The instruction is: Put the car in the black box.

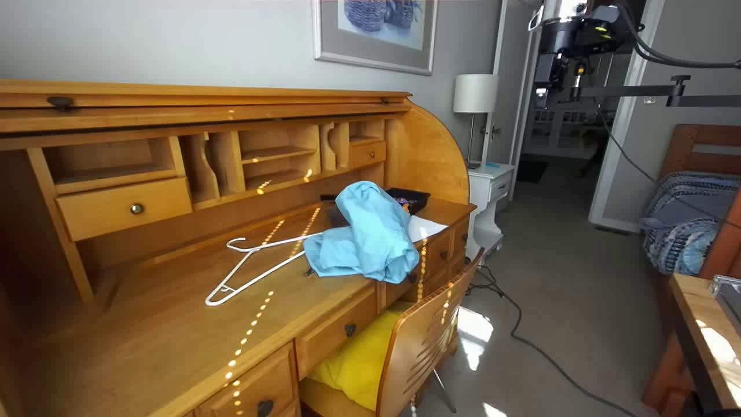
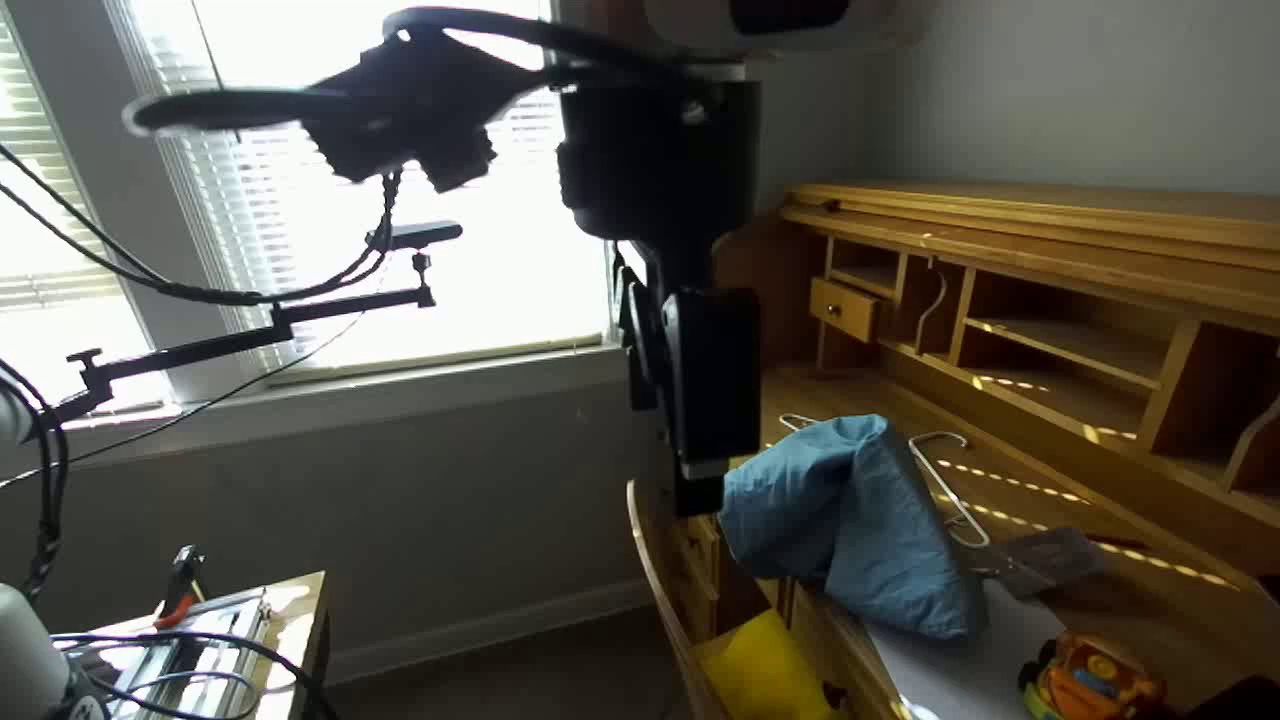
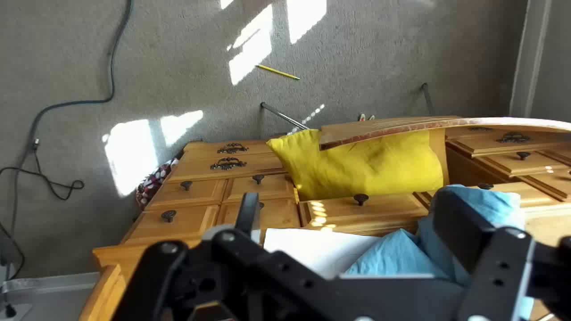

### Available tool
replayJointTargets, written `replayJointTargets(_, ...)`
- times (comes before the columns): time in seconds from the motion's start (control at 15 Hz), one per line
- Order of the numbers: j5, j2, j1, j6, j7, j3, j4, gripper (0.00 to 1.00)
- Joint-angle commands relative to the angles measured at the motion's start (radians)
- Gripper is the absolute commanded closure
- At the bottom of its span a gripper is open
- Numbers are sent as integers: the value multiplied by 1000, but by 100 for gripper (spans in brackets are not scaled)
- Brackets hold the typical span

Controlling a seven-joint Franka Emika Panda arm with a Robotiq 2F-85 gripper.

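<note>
The toy car (image 2: 1095, 678), orange with yellow, green and blue parts, sits on the desk at the bottom right of an exterior view. In an exterior view, a bit of the car (image 1: 403, 203) shows beside the blue cloth, at the black box (image 1: 421, 200). I cannot tell there if it is inside or in front. A black corner, probably the black box (image 2: 1245, 700), shows near the car. My gripper (image 3: 357, 218) is open and empty in the wrist view. It hangs above the desk's front edge (image 2: 697, 485), apart from the car. Car and box do not show clearly in the wrist view.
A crumpled blue cloth (image 1: 370, 237) lies on the desk with a white hanger (image 1: 249, 272) and white paper (image 3: 312, 249). A chair (image 1: 422, 341) with a yellow pillow (image 3: 366, 165) stands at the desk's front. The desk's cubbyholes (image 1: 278, 153) rise at the back.
</note>
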Motion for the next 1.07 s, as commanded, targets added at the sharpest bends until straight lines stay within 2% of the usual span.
replayJointTargets(0.0, 5, 2, -19, -3, -4, 17, 3, 0)
replayJointTargets(0.13, 2, 25, -15, 31, 9, 27, 26, 0)
replayJointTargets(0.33, -22, 34, -11, 7, 29, 52, 41, 0)
replayJointTargets(0.73, 10, 24, -17, 28, 4, 43, 28, 0)
replayJointTargets(0.87, 20, 82, -18, 69, 33, 43, 72, 0)
replayJointTargets(1.0, 42, 153, -8, 119, 8, 44, 128, 0)
